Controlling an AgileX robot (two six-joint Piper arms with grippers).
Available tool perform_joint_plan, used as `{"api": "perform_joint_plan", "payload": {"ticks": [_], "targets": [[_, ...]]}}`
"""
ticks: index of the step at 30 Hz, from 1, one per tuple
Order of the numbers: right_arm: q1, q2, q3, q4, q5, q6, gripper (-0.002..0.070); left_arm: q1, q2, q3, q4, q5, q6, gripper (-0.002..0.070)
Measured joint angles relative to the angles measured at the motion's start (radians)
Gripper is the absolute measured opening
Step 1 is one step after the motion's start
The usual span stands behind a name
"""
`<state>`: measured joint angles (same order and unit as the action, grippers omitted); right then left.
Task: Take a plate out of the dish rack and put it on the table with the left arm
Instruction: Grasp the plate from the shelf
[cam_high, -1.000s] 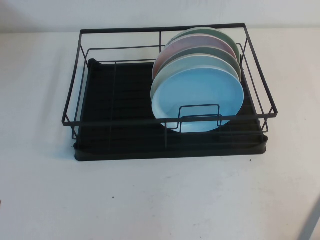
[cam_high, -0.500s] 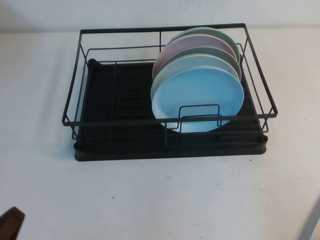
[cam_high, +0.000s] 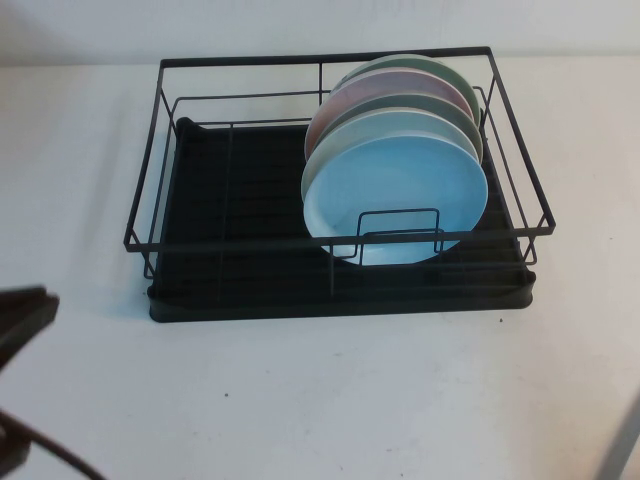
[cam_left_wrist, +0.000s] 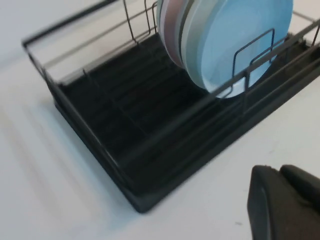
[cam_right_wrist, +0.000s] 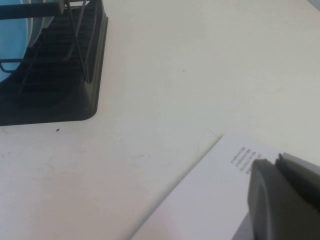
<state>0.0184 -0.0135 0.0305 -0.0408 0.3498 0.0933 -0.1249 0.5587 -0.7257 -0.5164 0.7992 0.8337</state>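
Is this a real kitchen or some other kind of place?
Probably a robot test table, not a real kitchen. A dish rack with a blue plate sits alone on a plain white table; no sink or counter shows. The left pincer is at the table's near left edge, the right pincer beside a printed sheet.

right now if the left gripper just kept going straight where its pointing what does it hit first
Probably the dish rack: its near front corner and black tray edge lie ahead of the left gripper, with bare table between. The blue plate stands farther back behind the front wire. Depth is uncertain. The right gripper sits off to the rack's right.
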Motion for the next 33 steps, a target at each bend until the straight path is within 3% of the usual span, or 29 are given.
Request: {"api": "perform_joint_plan", "payload": {"ticks": [8, 16, 22, 25, 29, 33], "targets": [[0.0, 0.0, 0.0, 0.0, 0.0, 0.0, -0.002, -0.003, 0.324, -0.182, -0.143, 0.001, 0.409, 0.0023], [0.0, 0.0, 0.0, 0.0, 0.0, 0.0, -0.002, -0.189, 0.632, -0.343, -0.222, -0.037, 0.686, 0.027], [0.0, 0.0, 0.0, 0.0, 0.0, 0.0, -0.002, -0.309, 0.824, -0.433, -0.327, -0.198, 0.761, 0.0314], [0.0, 0.0, 0.0, 0.0, 0.0, 0.0, -0.002, -0.331, 0.911, -0.488, -0.39, -0.234, 0.768, 0.0344], [0.0, 0.0, 0.0, 0.0, 0.0, 0.0, -0.002, -0.348, 1.021, -0.558, -0.448, -0.238, 0.791, 0.0454], [0.0, 0.0, 0.0, 0.0, 0.0, 0.0, -0.002, -0.368, 1.103, -0.603, -0.478, -0.243, 0.825, 0.0487]]}}
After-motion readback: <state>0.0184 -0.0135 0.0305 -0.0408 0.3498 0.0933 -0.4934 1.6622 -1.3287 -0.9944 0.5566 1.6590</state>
